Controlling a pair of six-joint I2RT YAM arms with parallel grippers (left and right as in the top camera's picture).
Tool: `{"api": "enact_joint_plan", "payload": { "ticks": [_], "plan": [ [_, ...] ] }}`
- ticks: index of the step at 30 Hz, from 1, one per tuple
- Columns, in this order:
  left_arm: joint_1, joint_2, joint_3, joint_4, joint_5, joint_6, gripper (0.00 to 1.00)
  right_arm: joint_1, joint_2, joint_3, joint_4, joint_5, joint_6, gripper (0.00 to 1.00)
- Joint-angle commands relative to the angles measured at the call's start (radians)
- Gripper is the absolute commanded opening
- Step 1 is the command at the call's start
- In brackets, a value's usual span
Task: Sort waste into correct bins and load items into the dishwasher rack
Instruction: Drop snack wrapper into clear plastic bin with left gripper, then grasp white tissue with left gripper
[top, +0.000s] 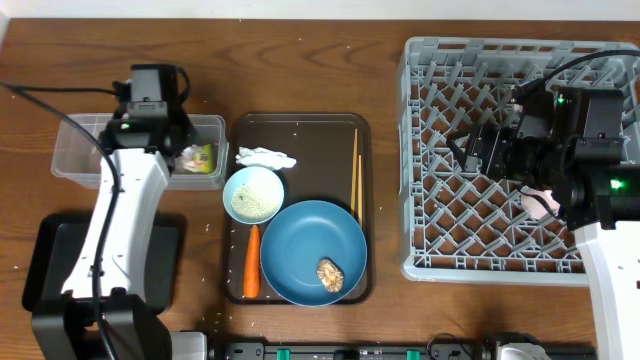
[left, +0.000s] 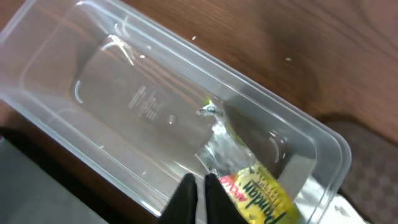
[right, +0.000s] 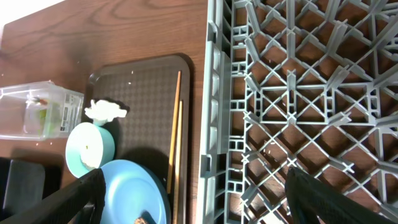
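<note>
**A:** From above, which step are we on?

**B:** We judge it to be the waste. The wrapper sits at the right end of the clear tub, near the desk's left edge. In front of the tub, the black tray shows nothing in it, though the left arm covers much of it.

**A:** And the rest?

**B:** On the brown serving tray we see the napkin at the back. The bowl holds rice, and the carrot lies along the left edge. The chopsticks lie along the right edge, and the blue plate at the front carries the brown lump. The rack, on the desk's right side, holds a pinkish cup, half hidden by the right arm.

**A:** Left wrist?

**B:** The left pincer has its jaws almost together above the tub. They do not yet pinch the wrapper, whose silver end reaches past the tips. Next, we think, the jaws must part and then go down and close on the wrapper.

**A:** Right wrist?

**B:** The right pincer gapes wide with nothing in it, over the rack's left wall.
</note>
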Motion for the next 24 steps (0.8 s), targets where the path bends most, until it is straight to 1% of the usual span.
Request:
{"api": "enact_joint_plan", "payload": {
  "ticks": [1,3,5,6,8,11,12,15,19,24],
  "plan": [
    [-0.006,0.006,0.002,0.012,0.125,-0.032,0.14,0.011,-0.001,0.005,0.0,-0.003,-0.013,0.85],
    [-0.029,0.006,0.002,0.033,0.283,0.037,0.17,0.011,-0.001,0.005,0.001,-0.003,-0.013,0.86],
    [-0.068,0.006,0.002,0.04,0.376,0.125,0.28,0.011,-0.001,0.005,0.003,-0.003,-0.013,0.86],
    [-0.1,0.008,0.002,0.035,0.378,0.157,0.31,0.011,-0.001,0.005,0.003,-0.003,-0.013,0.86],
    [-0.164,0.02,-0.001,0.031,0.373,0.228,0.44,0.011,-0.001,0.005,0.002,-0.003,-0.013,0.87],
    [-0.259,0.062,-0.006,0.039,0.337,0.288,0.59,0.011,-0.001,0.005,0.0,-0.003,-0.013,0.87],
    [-0.282,0.082,-0.006,0.043,0.309,0.29,0.62,0.011,-0.001,0.005,0.0,-0.003,-0.013,0.87],
    [-0.331,0.157,-0.006,0.081,0.277,0.291,0.67,0.011,-0.001,0.005,-0.002,-0.003,-0.013,0.87],
    [-0.356,0.272,-0.006,0.139,0.277,0.328,0.67,0.011,-0.001,0.005,-0.002,-0.003,-0.013,0.87],
    [-0.357,0.372,-0.006,0.193,0.281,0.336,0.67,0.011,-0.001,0.005,-0.004,-0.003,-0.013,0.87]
  ]
}}
